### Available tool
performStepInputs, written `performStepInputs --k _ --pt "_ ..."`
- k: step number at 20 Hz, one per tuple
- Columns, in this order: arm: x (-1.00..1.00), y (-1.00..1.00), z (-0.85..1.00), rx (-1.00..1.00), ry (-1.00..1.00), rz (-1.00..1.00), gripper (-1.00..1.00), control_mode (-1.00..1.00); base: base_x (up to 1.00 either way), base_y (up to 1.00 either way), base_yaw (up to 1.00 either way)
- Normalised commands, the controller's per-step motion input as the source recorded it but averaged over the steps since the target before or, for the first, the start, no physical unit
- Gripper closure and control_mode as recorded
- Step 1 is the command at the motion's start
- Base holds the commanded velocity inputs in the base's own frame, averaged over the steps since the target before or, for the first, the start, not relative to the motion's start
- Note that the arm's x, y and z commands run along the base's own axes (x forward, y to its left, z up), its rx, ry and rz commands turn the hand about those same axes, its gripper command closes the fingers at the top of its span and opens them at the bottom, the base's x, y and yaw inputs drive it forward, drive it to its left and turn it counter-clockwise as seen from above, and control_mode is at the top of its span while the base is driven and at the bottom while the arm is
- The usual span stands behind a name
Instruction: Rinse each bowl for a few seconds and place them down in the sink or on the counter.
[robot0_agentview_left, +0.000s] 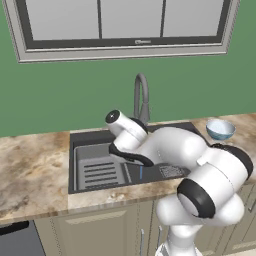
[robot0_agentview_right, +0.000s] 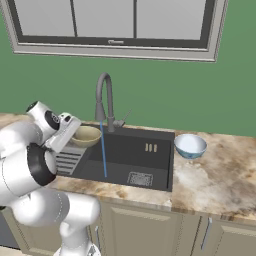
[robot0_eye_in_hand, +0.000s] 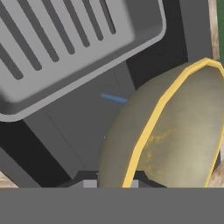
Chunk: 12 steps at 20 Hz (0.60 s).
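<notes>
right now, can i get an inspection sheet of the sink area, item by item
surface: speckled counter around a dark sink
job's things: gold bowl held over the sink's left side, above the rack, beside the water stream, not under it; blue bowl upright on the counter right of the sink
clutter: nothing seen
pincer: shut on the gold bowl's rim
cables: nothing seen
surroundings: faucet running, green wall, window above, tan cabinets below
</notes>
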Motion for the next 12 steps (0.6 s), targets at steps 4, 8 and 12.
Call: performStepInputs --k 4,8,12 --pt "0.17 0.10 -0.14 0.00 0.00 0.00 1.00 -1.00 0.00 0.00 0.00" --pt "0.22 0.07 -0.18 0.00 0.01 0.01 1.00 -1.00 0.00 0.00 0.00" --pt "0.36 0.02 -0.18 0.00 0.01 0.02 1.00 -1.00 0.00 0.00 0.00"
